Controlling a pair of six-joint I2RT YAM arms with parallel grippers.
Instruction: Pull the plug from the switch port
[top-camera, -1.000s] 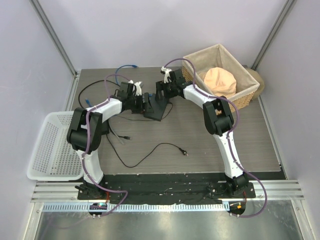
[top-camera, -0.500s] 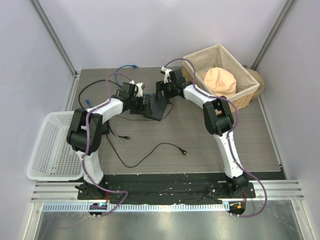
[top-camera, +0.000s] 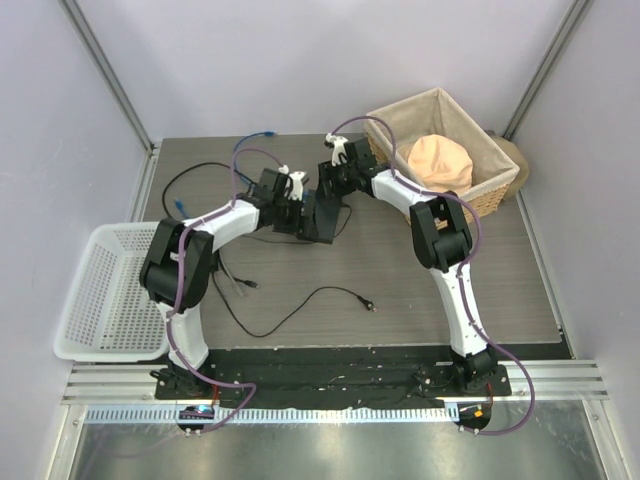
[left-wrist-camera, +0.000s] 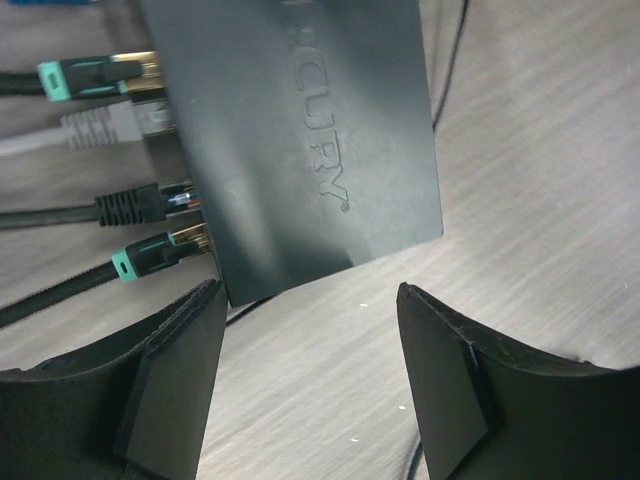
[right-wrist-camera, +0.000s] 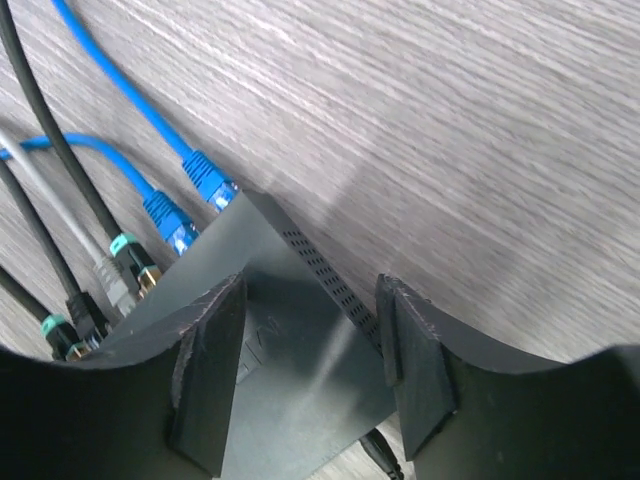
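Note:
The switch (top-camera: 322, 215) is a flat dark-grey box lying on the table at the centre back. In the left wrist view the switch (left-wrist-camera: 300, 140) has a teal plug (left-wrist-camera: 90, 75), a grey plug (left-wrist-camera: 110, 125), a black plug (left-wrist-camera: 130, 207) and another teal plug (left-wrist-camera: 150, 258) in its left edge. My left gripper (left-wrist-camera: 310, 350) is open just short of the switch's near edge, with only table between its fingers. My right gripper (right-wrist-camera: 315, 370) is open and straddles a corner of the switch (right-wrist-camera: 280, 340). Two blue plugs (right-wrist-camera: 185, 200) sit in its left edge.
A wicker basket (top-camera: 495, 165) with a peach cushion stands at the back right. A white plastic basket (top-camera: 105, 290) sits at the left edge. A loose black cable (top-camera: 300, 300) lies in front of the switch. A blue cable (top-camera: 255, 135) runs to the back.
My left gripper has moved right, closer to the switch. The switch has shifted slightly to the right. The right arm has barely moved.

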